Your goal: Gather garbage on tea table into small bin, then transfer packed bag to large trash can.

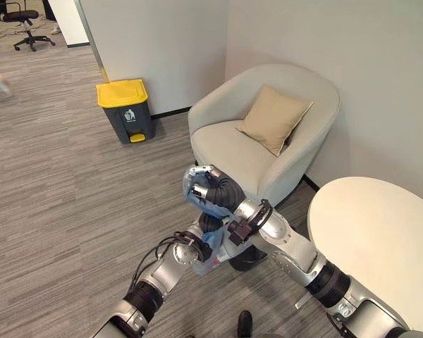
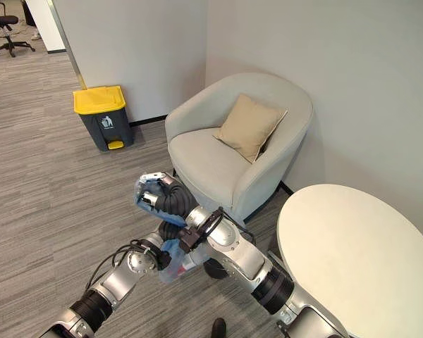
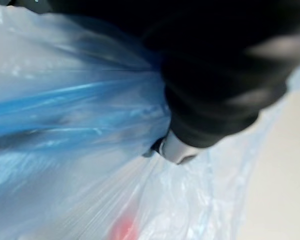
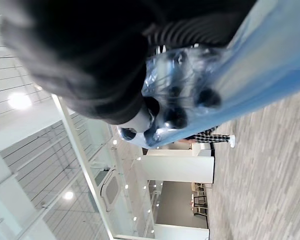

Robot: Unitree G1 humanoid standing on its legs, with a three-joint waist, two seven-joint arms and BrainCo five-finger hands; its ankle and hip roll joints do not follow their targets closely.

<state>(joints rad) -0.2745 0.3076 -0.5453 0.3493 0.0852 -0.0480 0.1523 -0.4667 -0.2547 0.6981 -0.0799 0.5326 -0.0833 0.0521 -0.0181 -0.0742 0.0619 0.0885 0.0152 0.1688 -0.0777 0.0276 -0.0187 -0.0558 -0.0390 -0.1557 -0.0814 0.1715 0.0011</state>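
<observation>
A translucent blue garbage bag (image 1: 213,252) hangs between my two hands above the carpet, in front of the armchair. My right hand (image 1: 206,186) is uppermost, its fingers (image 4: 179,109) curled round the bag's bunched top. Just below, my left hand (image 1: 195,248) is closing on the bag's neck (image 3: 140,120), and something red (image 3: 122,229) shows through the plastic. The large trash can (image 1: 125,109), dark grey with a yellow lid that is down, stands against the wall to the far left. The round white tea table (image 1: 384,239) lies at my right with its top bare.
A beige armchair (image 1: 229,144) with a tan cushion (image 1: 273,117) fills the corner right behind the bag. An office chair (image 1: 21,21) stands far back left. A person's legs (image 4: 210,137) appear in the distance. Open carpet stretches between me and the trash can.
</observation>
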